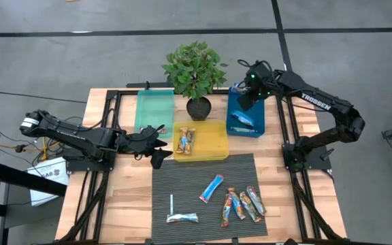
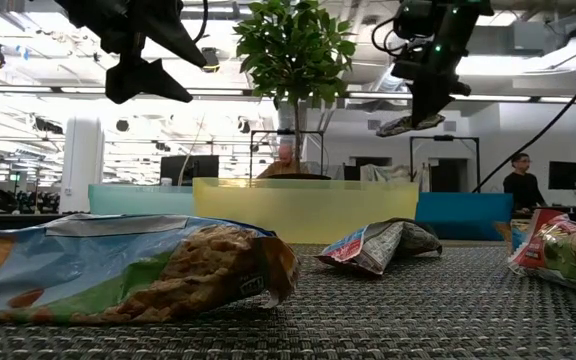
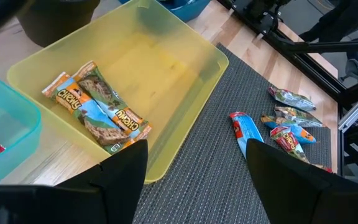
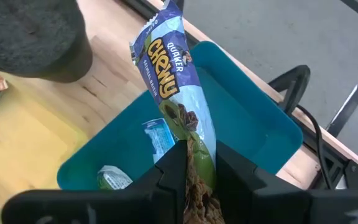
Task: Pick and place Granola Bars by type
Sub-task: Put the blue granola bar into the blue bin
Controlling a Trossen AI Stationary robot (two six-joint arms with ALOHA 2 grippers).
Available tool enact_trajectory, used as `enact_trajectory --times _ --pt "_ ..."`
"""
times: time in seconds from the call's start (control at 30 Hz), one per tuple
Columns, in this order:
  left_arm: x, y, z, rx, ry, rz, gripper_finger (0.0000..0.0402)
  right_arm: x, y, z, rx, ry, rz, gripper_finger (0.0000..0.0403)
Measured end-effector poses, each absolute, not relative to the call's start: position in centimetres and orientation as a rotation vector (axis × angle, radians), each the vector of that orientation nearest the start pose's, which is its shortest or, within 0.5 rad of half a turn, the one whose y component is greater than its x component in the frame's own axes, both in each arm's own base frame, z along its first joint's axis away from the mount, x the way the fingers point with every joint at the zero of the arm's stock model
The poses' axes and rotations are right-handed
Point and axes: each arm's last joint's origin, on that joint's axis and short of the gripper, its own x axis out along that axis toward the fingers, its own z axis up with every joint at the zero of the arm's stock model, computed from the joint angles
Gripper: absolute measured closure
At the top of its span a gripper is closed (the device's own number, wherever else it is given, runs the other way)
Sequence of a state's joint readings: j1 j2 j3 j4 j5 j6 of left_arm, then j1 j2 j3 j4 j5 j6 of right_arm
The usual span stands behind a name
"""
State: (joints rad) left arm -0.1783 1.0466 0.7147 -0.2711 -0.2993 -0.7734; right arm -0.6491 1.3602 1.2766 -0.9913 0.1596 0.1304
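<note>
one bar [image 4: 178, 99] half hidden by right end effector [image 4: 199, 171]

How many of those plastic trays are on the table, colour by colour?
Green tray: 1
Yellow tray: 1
Blue tray: 1
Total: 3
</note>
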Motion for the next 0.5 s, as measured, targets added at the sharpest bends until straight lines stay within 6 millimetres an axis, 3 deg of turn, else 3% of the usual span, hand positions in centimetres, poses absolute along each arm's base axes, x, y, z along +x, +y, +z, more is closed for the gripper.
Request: enact_trajectory --times 0.27,0.5 --pt "21.6 -3.0 25.5 -0.608 0.507 0.335 0.0136 20.3 -16.3 31.3 0.379 1.028 -0.803 0.034" --pt "21.6 -3.0 25.5 -0.608 0.506 0.334 0.0136 20.0 -16.2 27.3 0.398 1.09 -0.799 0.034"
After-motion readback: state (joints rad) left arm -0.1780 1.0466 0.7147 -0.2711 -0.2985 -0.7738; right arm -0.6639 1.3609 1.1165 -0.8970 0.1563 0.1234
